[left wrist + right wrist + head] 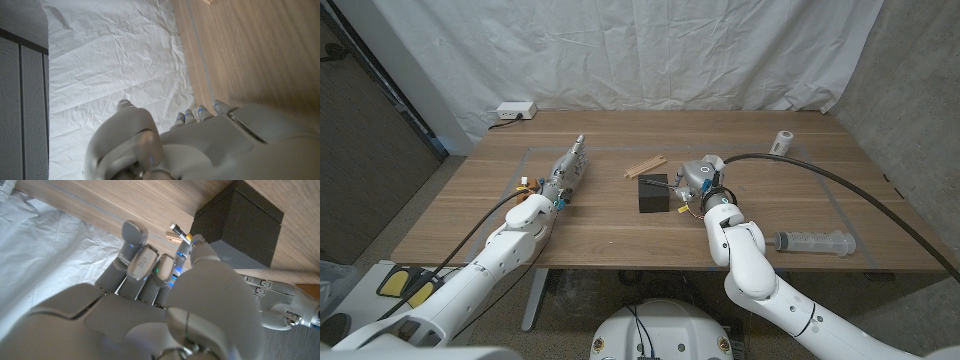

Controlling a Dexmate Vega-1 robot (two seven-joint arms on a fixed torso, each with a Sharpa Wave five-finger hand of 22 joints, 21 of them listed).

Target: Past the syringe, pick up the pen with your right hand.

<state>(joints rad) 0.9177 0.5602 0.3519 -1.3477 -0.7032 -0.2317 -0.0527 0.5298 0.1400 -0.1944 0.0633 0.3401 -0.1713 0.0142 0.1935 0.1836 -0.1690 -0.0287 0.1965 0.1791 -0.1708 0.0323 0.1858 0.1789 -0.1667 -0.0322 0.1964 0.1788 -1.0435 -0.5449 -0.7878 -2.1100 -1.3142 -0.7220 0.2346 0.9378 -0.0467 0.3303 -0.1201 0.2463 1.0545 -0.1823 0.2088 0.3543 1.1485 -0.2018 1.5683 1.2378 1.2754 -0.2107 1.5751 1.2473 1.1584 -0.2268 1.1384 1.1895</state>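
1. A wooden table (620,235) carries a black box (653,192) near its middle, the landmark for everything below.
2. The right robot hand (696,180) sits just right of the box, fingers curled, pinching the pen (180,235) by its thin metal end.
3. The syringe (814,242) lies well right of the box, toward the near edge.
4. The left robot hand (565,173) rests left of the box, fingers stretched out side by side, holding nothing.
5. Wooden sticks (645,165) lie just behind the box.

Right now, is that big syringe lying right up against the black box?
No. In the head view the syringe lies near the table's front right edge, well apart from the black box at the middle.
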